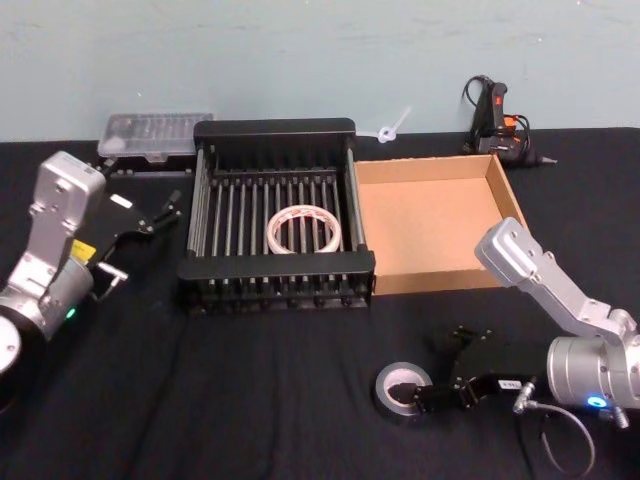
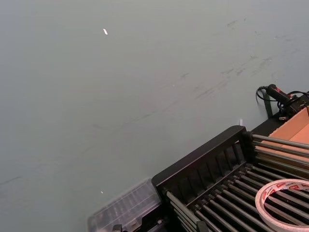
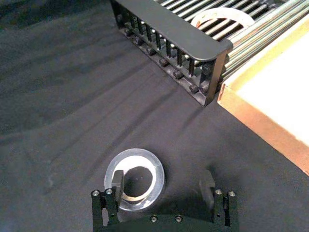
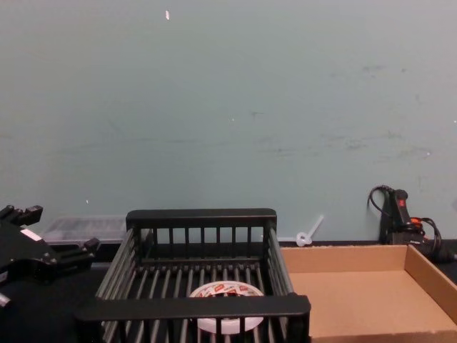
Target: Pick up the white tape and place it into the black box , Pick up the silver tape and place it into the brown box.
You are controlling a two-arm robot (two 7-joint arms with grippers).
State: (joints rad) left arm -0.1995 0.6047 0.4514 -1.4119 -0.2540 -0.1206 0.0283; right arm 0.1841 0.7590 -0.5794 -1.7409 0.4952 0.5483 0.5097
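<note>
right tool (image 3: pixel 164 186) open over silver tape (image 3: pixel 135 178), white tape (image 1: pixel 303 230) in black box (image 1: pixel 275 131)

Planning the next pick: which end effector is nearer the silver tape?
Right. The right end effector sits open right at the silver tape; the left end effector hangs beyond the black box.

You see silver, boxy arm links ending in round grey wrists, each lit by a small light. The black left hand (image 1: pixel 150 215) and right hand (image 1: pixel 425 385) carry screws.
</note>
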